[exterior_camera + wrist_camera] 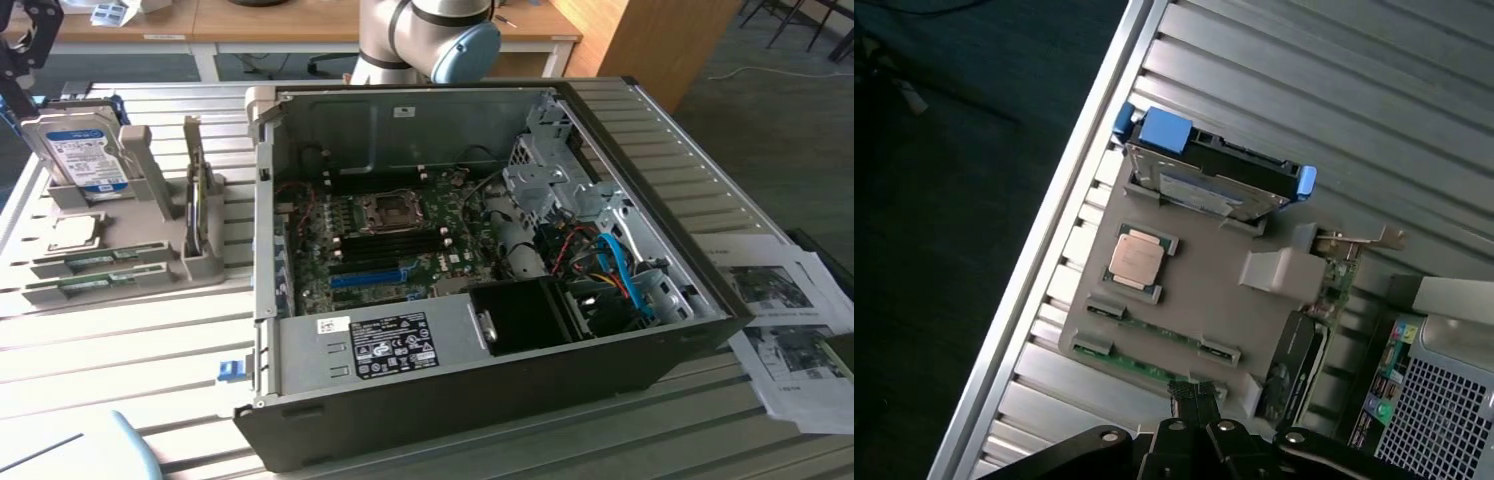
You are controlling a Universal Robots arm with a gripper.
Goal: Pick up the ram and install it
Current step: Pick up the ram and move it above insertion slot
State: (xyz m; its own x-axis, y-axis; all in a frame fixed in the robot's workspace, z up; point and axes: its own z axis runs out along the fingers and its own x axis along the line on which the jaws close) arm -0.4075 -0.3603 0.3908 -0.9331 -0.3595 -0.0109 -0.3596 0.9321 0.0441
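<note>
Two rams stand on edge in the grey holder [200, 272] at the exterior view's left, beside the open computer case. One ram [104, 261] [1159, 332] lies just behind the other [83, 287] [1139, 364]. My gripper [1192, 398] hangs above the holder, its black fingers pressed together with nothing between them. Its tips hover over the end of the nearer ram and do not touch it. Inside the case [467, 400], the black memory slots [390, 243] run beside the processor socket [394, 208].
The holder also carries a hard drive [83, 155] [1209, 180], a square silver processor chip [74, 232] [1136, 258] and an upright expansion card [200, 205] [1324, 290]. A blue slot [367, 278] sits on the motherboard. Printed sheets [787, 330] lie at the exterior view's right. The table edge [1054, 230] drops to dark floor.
</note>
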